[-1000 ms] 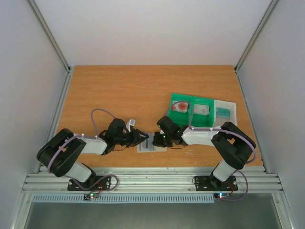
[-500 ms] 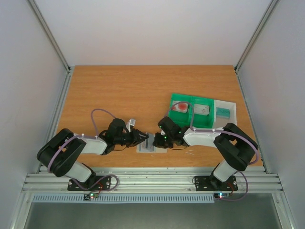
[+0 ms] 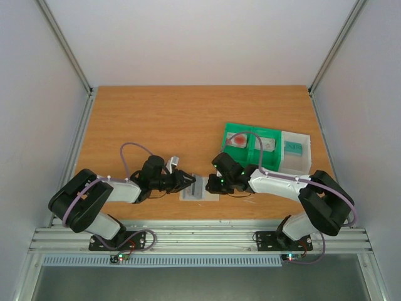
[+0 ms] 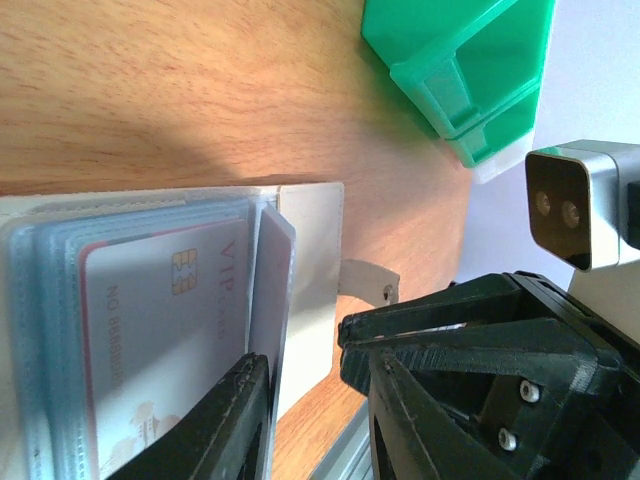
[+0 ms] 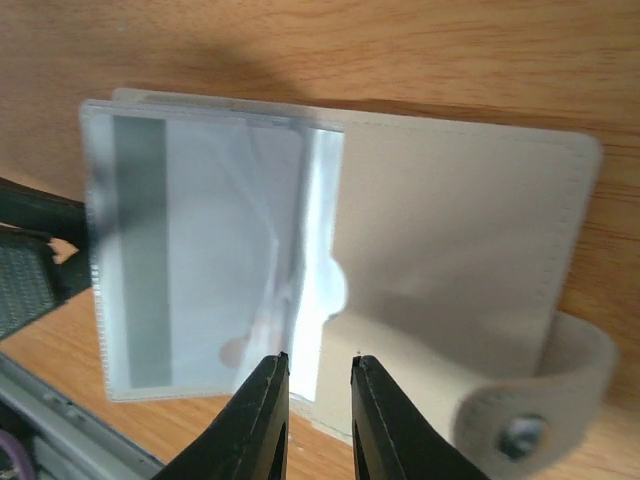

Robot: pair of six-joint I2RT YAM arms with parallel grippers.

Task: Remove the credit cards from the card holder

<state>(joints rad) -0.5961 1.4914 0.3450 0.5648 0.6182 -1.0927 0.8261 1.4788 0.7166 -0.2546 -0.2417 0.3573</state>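
The card holder point(image 3: 199, 189) lies open on the table near the front edge, between my two grippers. In the left wrist view the card holder point(image 4: 312, 235) shows clear pockets with a white card point(image 4: 165, 330) with a gold chip and red print inside. My left gripper point(image 3: 187, 182) is open, one finger point(image 4: 228, 425) resting on the pockets; it also shows in its own view point(image 4: 312, 365). My right gripper point(image 3: 212, 184) is narrowly open over the holder's middle fold point(image 5: 318, 358). There the beige cover point(image 5: 455, 240) lies right and a translucent pocket point(image 5: 200, 260) holds a card showing a dark stripe.
A green compartment tray point(image 3: 252, 161) stands at the right rear, holding a white-and-red card point(image 3: 237, 141) and a greyish card point(image 3: 268, 145). A clear box point(image 3: 304, 158) beside it holds a teal card point(image 3: 292, 148). The table's front edge and metal rail are just in front of the holder.
The right arm's elbow has swung out to the right and lower; its gripper stays at the holder's right side. The left arm and the holder have barely moved.
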